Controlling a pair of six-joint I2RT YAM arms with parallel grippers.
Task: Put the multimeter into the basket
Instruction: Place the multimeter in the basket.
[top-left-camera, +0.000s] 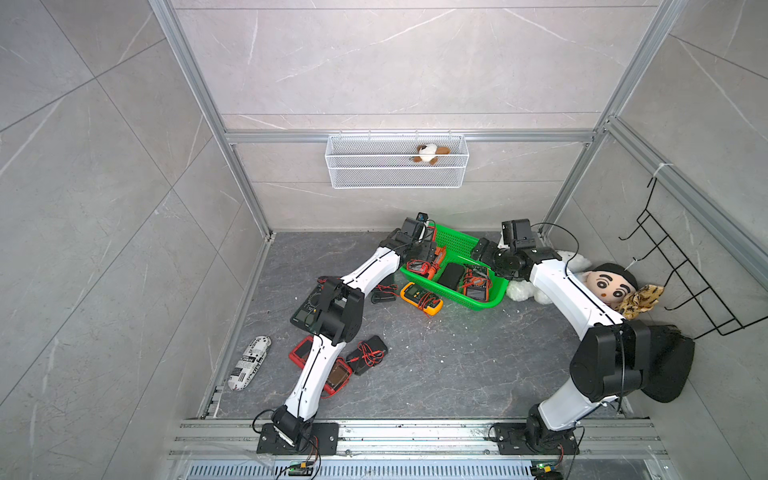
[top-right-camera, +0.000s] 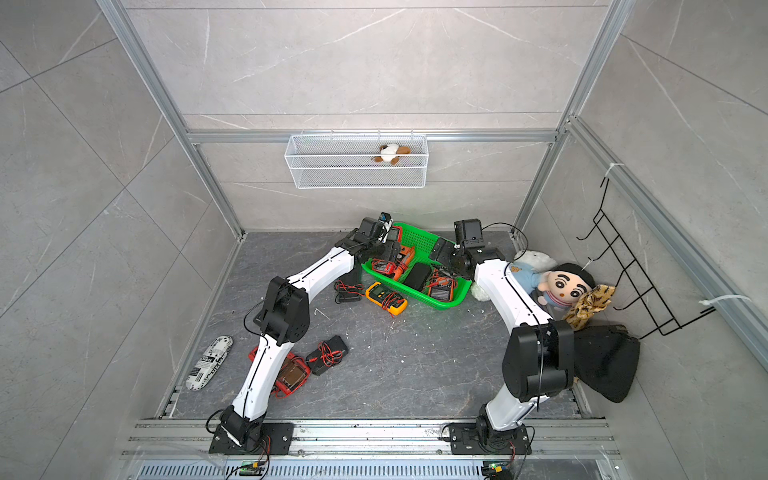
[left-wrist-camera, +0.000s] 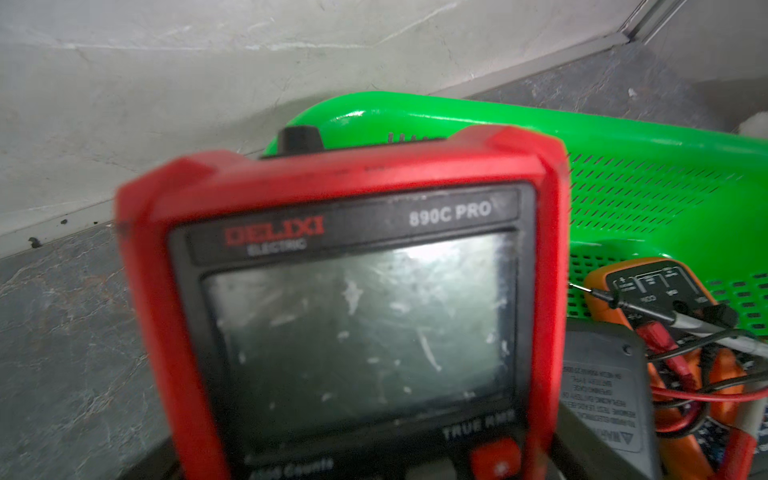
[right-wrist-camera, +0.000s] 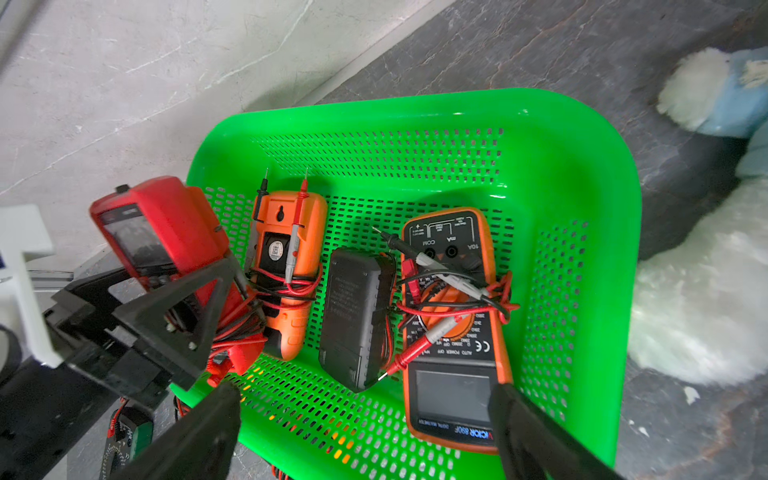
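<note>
A red multimeter (left-wrist-camera: 345, 291) with leads wound round it is tilted over the left end of the bright green basket (right-wrist-camera: 415, 112). My left gripper (top-left-camera: 422, 257) is shut on its lower body. A black finger (right-wrist-camera: 199, 299) of that gripper lies against its side in the right wrist view. Inside the basket lie an orange multimeter (right-wrist-camera: 291, 266) face down, a black one (right-wrist-camera: 357, 316) and an orange-rimmed one (right-wrist-camera: 453, 324). My right gripper (right-wrist-camera: 365, 419) is open and empty above the basket's near right end.
On the floor lie a yellow multimeter (top-left-camera: 419, 297), a black one (top-left-camera: 368, 353), red ones (top-left-camera: 301, 351) under the left arm and a printed pouch (top-left-camera: 249, 368). A white plush (top-left-camera: 523, 291), a doll (top-left-camera: 611, 284) and a black wire rack (top-left-camera: 681, 274) crowd the right. A white wire basket (top-left-camera: 397, 162) hangs on the back wall.
</note>
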